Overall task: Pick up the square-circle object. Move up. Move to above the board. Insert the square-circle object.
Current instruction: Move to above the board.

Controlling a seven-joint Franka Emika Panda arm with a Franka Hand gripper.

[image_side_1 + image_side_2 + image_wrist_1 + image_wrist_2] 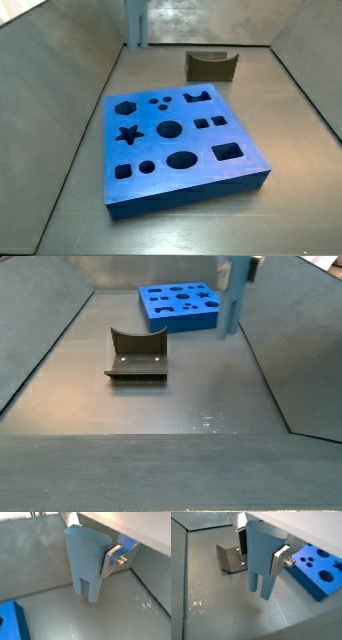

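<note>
My gripper (260, 549) is shut on the square-circle object (261, 562), a tall grey-blue slab held upright with its two prongs pointing down. The silver fingers (110, 559) clamp its upper part in both wrist views, where the slab (85, 557) hangs over bare floor. The bright-blue board (174, 140) lies flat, its top cut with star, hexagon, circle and square holes. In a side view the slab (233, 301) hangs beside the board (181, 306), not over it. In a side view the slab (134, 22) shows, at the far wall.
The fixture (136, 356), a dark L-shaped bracket, stands on the grey floor apart from the board; it also shows in a side view (211, 65) and a wrist view (228, 559). Sloping grey walls enclose the floor.
</note>
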